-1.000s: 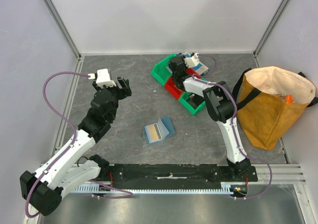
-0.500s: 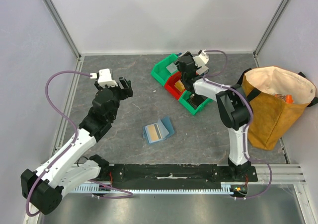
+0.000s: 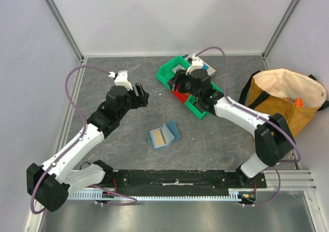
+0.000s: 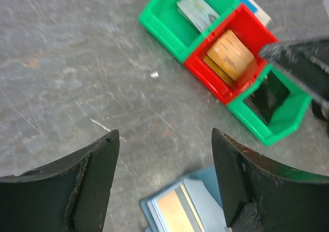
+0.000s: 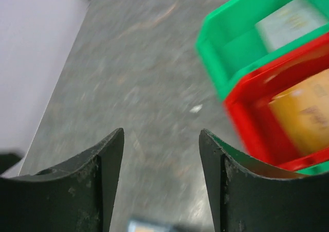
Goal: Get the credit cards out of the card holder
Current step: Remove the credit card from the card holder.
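**Change observed.** Both arms have moved in the last second. The right arm has swung off the far side of the bins. The right gripper (image 3: 176, 83) now sits over the red bin (image 3: 180, 93) and points left toward the middle of the desk (image 3: 216, 139). The left gripper (image 3: 142, 94) has advanced to the right and now hangs far-left of the card holder (image 3: 164, 134), well apart from it.

**Jaws.** On the left wrist view the jaws stand wide apart with bare desk and part of the card holder showing between them. On the right wrist view the jaws are likewise spread and hold nothing.

**Task item.** The card holder has not shifted. It lies open in the middle of the desk, nearer than the bins. A tan-striped credit card (image 3: 161, 136) is seated in its left half. The left wrist view shows the holder (image 4: 191, 203) at its bottom edge, between the open jaws. The right wrist view catches only a blurred sliver of it.

**Other.** The far green bin (image 4: 193, 16) and the red bin each hold flat items.

**Assessment.** This looks like an approach phase, with both arms converging on the holder. No contact has been made and no card from the holder's visible pocket is out.
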Robot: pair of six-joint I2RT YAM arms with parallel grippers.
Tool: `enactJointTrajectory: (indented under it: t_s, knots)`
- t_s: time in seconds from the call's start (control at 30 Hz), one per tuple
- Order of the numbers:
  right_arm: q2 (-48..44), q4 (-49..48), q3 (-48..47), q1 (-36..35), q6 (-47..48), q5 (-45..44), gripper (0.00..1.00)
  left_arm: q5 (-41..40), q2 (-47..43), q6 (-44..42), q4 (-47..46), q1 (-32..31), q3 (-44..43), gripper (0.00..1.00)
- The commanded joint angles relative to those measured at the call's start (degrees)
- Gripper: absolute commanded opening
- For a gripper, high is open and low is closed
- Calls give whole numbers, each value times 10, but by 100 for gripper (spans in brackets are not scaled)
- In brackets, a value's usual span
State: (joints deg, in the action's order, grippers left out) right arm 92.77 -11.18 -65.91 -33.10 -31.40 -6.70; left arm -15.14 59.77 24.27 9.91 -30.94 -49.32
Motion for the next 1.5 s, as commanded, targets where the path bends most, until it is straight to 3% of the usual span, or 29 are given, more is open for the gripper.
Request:
enactJointTrajectory:
  t_s: [0.0,0.17,0.27,0.4,0.53,0.77,0.83,1.03,1.2,1.37,1.47]
  knots:
    - [-50,55,44,-61,69,160,64,89,-39,81,63,1,13,76]
    - [-50,62,78,-129,61,244,55,177,-79,144,77,1,81,68]
    - [-41,49,105,-155,54,250,43,211,-91,166,77,2,113,67]
    - [-27,39,131,-165,49,262,35,237,-95,171,77,1,138,65]
    - [-5,56,134,-167,60,270,33,242,-88,171,75,1,153,57]
    - [10,106,115,-202,108,179,48,216,-66,181,51,-1,190,49]
    - [17,128,107,-215,122,157,57,210,-53,181,49,1,197,51]
    - [40,163,95,-244,147,89,61,217,-22,178,41,-1,218,59]
    - [57,172,85,-262,155,71,69,213,-14,177,34,-1,230,59]
    - [66,174,83,-270,155,42,74,201,2,182,29,-1,244,52]
    - [72,178,82,-272,157,32,74,190,2,190,20,-2,257,37]
